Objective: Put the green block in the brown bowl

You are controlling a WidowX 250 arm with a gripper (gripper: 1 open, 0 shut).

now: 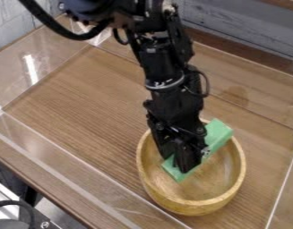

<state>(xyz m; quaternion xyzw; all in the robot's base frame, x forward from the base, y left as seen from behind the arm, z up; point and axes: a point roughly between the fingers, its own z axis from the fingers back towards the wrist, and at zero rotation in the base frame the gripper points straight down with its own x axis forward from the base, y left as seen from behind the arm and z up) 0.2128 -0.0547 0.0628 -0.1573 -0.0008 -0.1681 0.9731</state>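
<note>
The green block (216,137) is a bright green bar tilted inside the brown bowl (160,192), its upper end poking over the bowl's far rim and its lower end down in the bowl. My gripper (187,161) hangs straight down into the bowl from the black arm (160,63), its dark fingers closed around the block's lower half. The fingers hide the middle of the block. The bowl is light tan wood with a thick rim and sits at the table's front right.
The bowl rests on a wood-grain tabletop (89,98). A clear plastic wall (41,134) edges the table on the left and front. Black cables (53,27) loop at the back left.
</note>
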